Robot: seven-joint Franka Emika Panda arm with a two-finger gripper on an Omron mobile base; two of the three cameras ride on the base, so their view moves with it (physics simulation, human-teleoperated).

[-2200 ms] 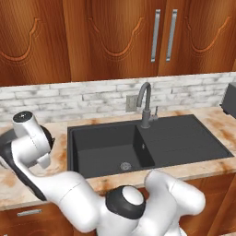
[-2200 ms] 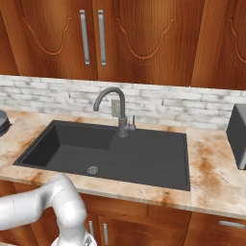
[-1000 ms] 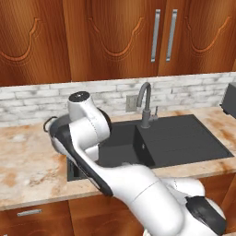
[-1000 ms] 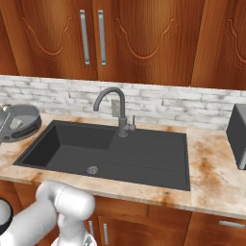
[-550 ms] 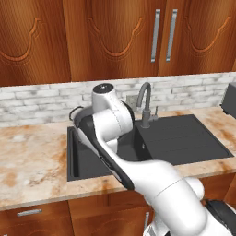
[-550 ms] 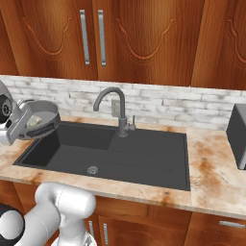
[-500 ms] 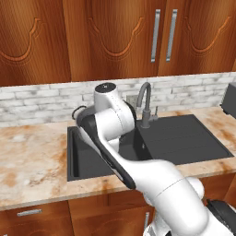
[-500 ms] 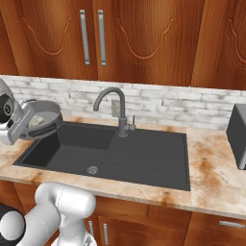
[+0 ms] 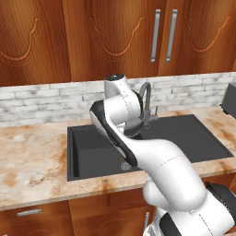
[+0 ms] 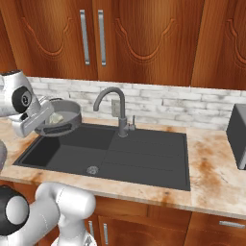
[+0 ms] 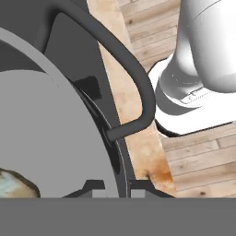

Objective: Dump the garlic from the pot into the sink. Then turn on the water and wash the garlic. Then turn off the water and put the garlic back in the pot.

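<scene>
The grey pot [image 10: 68, 113] hangs in the air over the left end of the dark sink [image 10: 72, 150], slightly tilted. My gripper [image 10: 40, 126] is shut on its rim from the left. The whitish garlic [image 10: 56, 118] lies inside the pot. In the hand view the pot [image 11: 46, 124] takes up the left side, its dark loop handle [image 11: 136, 78] arches above, and a piece of the garlic [image 11: 14, 185] shows at the lower left. My gripper [image 11: 115, 189] pinches the rim there. No water runs from the gooseneck faucet [image 10: 113, 103]. In the left base view my arm stands before the sink [image 9: 90, 148].
The faucet [image 9: 145, 94] rises behind the basin's right edge, with the flat draining panel [image 10: 153, 156] beyond it. A round drain [image 10: 92, 169] sits near the basin's front. A dark appliance [image 10: 238, 137] stands on the counter at the far right. Wooden cupboards hang above.
My arm has swung from the left counter toward the sink, carrying the pot with the garlic up and over the basin's left end. The gripper has stayed shut on the rim.
</scene>
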